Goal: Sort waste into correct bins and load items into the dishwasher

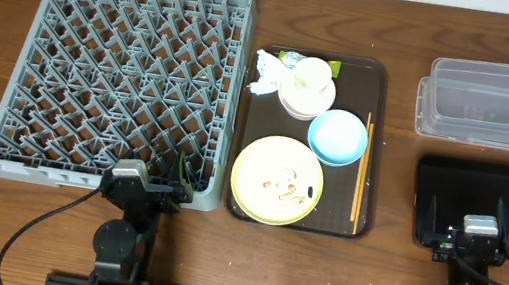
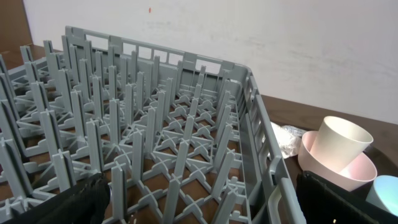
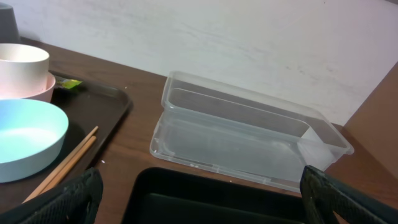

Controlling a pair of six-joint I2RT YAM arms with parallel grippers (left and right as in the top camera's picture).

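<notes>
Table: one, brown wood table (image 1: 390, 183), with a pale wall (image 3: 249, 31) along the far side.
Rack: one grey dish rack (image 1: 123, 72), on the left of the table.
Tray: one dark brown tray (image 1: 267, 124), centre, just right of the rack.
Plate: one pale yellow plate (image 1: 279, 161), near end of the tray, crumbs (image 1: 284, 182) scattered on it.
Bowls: two; blue bowl (image 1: 337, 138) mid-tray on the right, pink bowl (image 1: 300, 106) at the far end.
Cup: one cream cup (image 1: 311, 73), upright inside the pink bowl.
Chopsticks: two chopsticks (image 1: 363, 169), side by side along the tray's right edge.
Napkin: one crumpled white napkin (image 1: 267, 74), far left of the tray, against the pink bowl.
Wrapper: one yellow-green wrapper (image 1: 334, 69), far edge of the tray, behind the cup.
Bins: two, on the right; clear tub (image 1: 498, 103) far, black bin (image 1: 489, 198) near.
Claws: two; left claw (image 2: 205, 205) spread wide, holding nothing, at the rack's near right corner; right claw (image 3: 199, 205) spread wide, holding nothing, over the black bin's near edge.
</notes>
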